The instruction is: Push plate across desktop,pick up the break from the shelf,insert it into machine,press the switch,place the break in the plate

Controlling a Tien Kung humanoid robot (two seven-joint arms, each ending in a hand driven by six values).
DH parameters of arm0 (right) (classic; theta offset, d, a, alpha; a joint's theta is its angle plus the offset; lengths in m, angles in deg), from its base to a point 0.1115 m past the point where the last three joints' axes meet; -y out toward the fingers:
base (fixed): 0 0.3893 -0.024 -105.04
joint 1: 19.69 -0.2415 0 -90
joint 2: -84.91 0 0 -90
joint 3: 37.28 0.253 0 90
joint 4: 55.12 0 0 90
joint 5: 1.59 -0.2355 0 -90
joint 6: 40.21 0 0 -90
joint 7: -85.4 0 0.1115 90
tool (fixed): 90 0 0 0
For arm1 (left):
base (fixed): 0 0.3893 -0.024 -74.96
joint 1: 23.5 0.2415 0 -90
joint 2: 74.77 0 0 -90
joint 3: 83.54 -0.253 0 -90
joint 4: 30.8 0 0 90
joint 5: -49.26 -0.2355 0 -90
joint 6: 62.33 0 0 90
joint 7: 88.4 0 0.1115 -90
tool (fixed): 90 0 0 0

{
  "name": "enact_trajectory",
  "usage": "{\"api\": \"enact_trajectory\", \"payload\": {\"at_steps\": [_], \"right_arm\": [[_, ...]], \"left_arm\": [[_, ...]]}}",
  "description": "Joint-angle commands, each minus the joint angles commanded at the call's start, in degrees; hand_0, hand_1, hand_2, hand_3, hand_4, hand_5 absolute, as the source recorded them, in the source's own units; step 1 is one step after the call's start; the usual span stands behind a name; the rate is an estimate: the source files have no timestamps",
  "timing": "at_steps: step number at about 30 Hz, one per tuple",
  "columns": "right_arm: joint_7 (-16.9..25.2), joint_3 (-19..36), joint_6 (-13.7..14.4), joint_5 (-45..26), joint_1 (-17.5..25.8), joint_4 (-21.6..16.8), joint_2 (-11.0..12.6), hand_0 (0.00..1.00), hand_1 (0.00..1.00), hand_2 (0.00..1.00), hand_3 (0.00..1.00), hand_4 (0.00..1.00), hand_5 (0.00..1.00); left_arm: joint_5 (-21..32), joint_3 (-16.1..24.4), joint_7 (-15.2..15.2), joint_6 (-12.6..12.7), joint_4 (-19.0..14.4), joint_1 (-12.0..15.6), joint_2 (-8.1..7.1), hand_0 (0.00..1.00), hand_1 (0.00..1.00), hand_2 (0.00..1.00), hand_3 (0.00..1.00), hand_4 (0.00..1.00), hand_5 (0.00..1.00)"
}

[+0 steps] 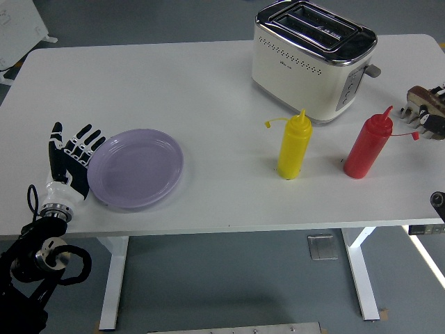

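A lilac plate (137, 168) lies on the white table (208, 90) at the front left. My left hand (71, 160) is flat and open, its fingers against the plate's left rim. A cream and chrome toaster (311, 57) stands at the back right, its slots empty. At the right edge a slice of bread (425, 99) is in my right hand (424, 118). My right hand has its fingers around the bread.
A yellow squeeze bottle (293, 146) and a red squeeze bottle (368, 146) stand in front of the toaster, right of the plate. A white object (17, 24) stands on the floor at the top left.
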Motion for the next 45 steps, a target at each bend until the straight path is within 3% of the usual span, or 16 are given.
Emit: {"api": "enact_trajectory", "payload": {"at_steps": [15, 16, 21, 22, 27, 28, 45], "right_arm": [[0.26, -0.85, 3.12, -0.58, -0.18, 0.29, 0.06, 0.624, 0.569, 0.456, 0.470, 0.585, 0.110], [0.30, -0.87, 3.37, -0.56, -0.20, 0.32, 0.08, 0.601, 0.548, 0.453, 0.439, 0.468, 0.018], [0.46, -0.94, 4.72, -0.50, -0.36, 0.25, 0.13, 0.601, 0.548, 0.453, 0.439, 0.468, 0.018], [0.48, -0.97, 4.98, -0.49, -0.40, 0.20, 0.15, 0.590, 0.537, 0.458, 0.428, 0.349, 0.002], [0.49, -1.11, 5.91, -0.71, -0.62, -0.36, 0.27, 0.590, 0.537, 0.458, 0.428, 0.349, 0.002], [0.50, -1.13, 6.14, -0.81, -0.68, -0.58, 0.30, 0.590, 0.538, 0.458, 0.414, 0.263, 0.002], [-0.83, -0.10, 6.91, -5.38, -1.67, -8.44, 1.33, 0.584, 0.537, 0.466, 0.418, 0.252, 0.002]], "left_arm": [[1.48, -6.93, -0.44, -0.04, -0.87, -1.76, 0.26, 0.824, 0.760, 0.692, 0.688, 0.753, 0.998], [1.49, -7.27, -0.44, -0.03, -0.90, -1.86, 0.29, 0.825, 0.762, 0.692, 0.689, 0.752, 0.998], [1.59, -8.44, -0.42, 0.03, -1.08, -2.27, 0.42, 0.825, 0.762, 0.692, 0.689, 0.752, 0.998], [1.61, -8.63, -0.42, 0.03, -1.13, -2.33, 0.44, 0.825, 0.761, 0.693, 0.692, 0.751, 0.998], [1.77, -9.30, -0.52, 0.02, -1.54, -2.44, 0.46, 0.825, 0.761, 0.693, 0.692, 0.751, 0.998], [1.80, -9.46, -0.58, 0.00, -1.69, -2.45, 0.46, 0.823, 0.761, 0.693, 0.691, 0.749, 0.998], [3.03, -12.05, -0.85, -0.08, -2.93, -3.46, 0.66, 0.822, 0.759, 0.692, 0.693, 0.746, 0.998]]}}
